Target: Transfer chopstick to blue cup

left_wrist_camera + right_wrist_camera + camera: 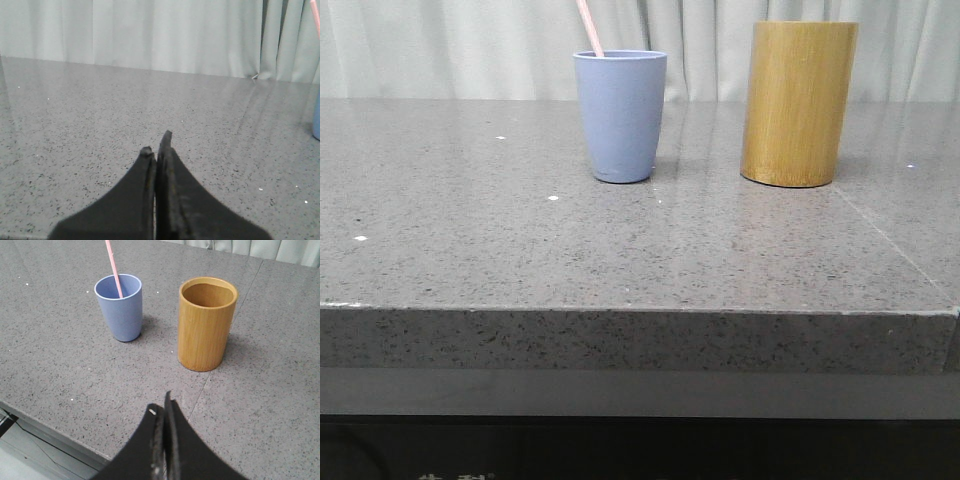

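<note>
A thin, straight, pale pink chopstick (589, 28) stands inside the matte periwinkle-blue tumbler (620, 116), its lower end down in the cup and its shaft leaning against the rim so that it tilts toward the robot's left as it rises and runs out of the top of the front view. In the right wrist view the same pink stick (113, 268) shows as a single slender line resting inside the blue cup (119, 306); whether it is one stick or a pair lying together cannot be told. The blue cup stands upright on the speckled grey stone tabletop (520, 250), tapering to a narrower base. To the robot's right of it, near but clearly apart, stands a taller tan bamboo cylinder (798, 103), also upright; the right wrist view looks down into this bamboo holder (206, 323), and what can be seen of its inside holds only shadow. Behind the table hangs a pale pleated curtain (450, 45). Neither arm appears in the front view. The left gripper (157, 145) hovers over bare tabletop with its dark fingers pressed together, holding nothing, the blue cup just showing at the edge of its view (316, 117). The right gripper (161, 407) hangs near the front edge of the table, well apart from both cups, its fingers likewise closed against each other and empty.
</note>
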